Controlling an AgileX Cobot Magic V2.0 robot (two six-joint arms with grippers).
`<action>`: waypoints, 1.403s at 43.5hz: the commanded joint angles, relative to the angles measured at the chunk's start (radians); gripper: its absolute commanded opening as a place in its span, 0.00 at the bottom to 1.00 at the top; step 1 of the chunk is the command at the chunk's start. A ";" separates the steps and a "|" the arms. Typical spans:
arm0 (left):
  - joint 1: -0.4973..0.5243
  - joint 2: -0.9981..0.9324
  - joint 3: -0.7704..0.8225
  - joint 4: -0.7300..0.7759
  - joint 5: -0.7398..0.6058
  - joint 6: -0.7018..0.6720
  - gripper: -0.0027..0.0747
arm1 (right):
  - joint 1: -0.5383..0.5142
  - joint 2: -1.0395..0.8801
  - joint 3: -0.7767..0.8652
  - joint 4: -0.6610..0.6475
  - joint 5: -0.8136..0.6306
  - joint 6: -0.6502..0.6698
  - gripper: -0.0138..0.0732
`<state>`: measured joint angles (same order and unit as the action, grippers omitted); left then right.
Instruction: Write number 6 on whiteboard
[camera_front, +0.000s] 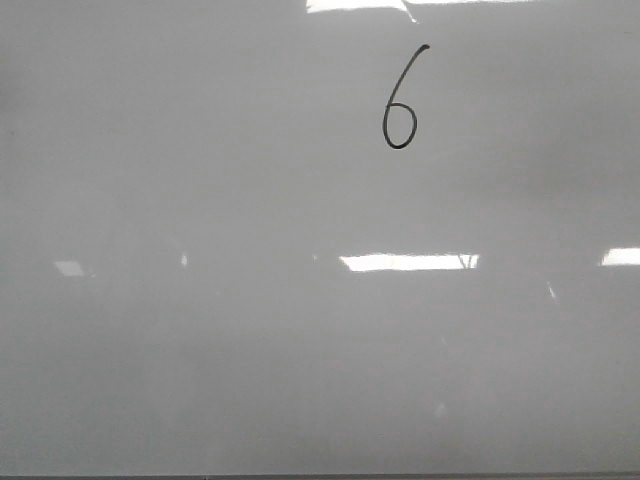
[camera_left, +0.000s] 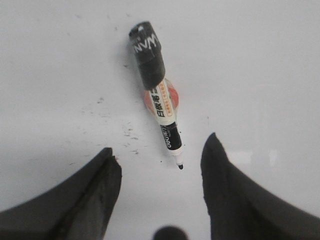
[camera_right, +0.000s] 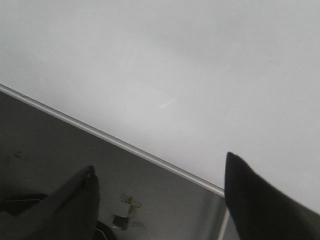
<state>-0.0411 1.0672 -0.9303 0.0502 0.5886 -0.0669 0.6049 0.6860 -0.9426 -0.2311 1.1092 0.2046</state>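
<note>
The number 6 (camera_front: 399, 100) is drawn, a thin black digit with a curved stem and closed loop, near the far edge of the whiteboard (camera_front: 200, 350), a little right of the middle. The rest of the board shows only pale ceiling-light reflections, so I judge the writing done.

Just off my left tool (camera_left: 160, 165), the marker (camera_left: 157, 100) lies flat on the board with its cap off and the bare tip pointing toward me. That tool is spread wide and holds nothing; the tip sits between the two fingers (camera_left: 100, 195) but apart from both. Faint dark specks mark the surface beside the pen.

My right tool (camera_right: 160, 185) is also wide and empty, hanging over the board's metal-trimmed edge (camera_right: 115, 141) where the darker table (camera_right: 50, 145) begins.

What worries me: the uncapped nib could dry out, or smear ink if the pen rolls or I nudge it. A low sweep across the board could also smudge the digit.

No containers show in any view.
</note>
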 joint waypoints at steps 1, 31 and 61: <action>-0.013 -0.102 -0.072 -0.007 0.073 0.051 0.51 | -0.008 -0.017 -0.028 0.042 -0.078 0.008 0.79; -0.126 -0.393 -0.015 -0.039 0.209 0.067 0.13 | -0.008 -0.033 -0.027 0.057 -0.104 0.007 0.21; -0.126 -0.393 -0.015 -0.044 0.202 0.067 0.01 | -0.008 -0.033 -0.027 0.056 -0.117 0.008 0.02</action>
<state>-0.1600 0.6739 -0.9199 0.0134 0.8607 0.0000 0.6049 0.6515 -0.9426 -0.1661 1.0610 0.2083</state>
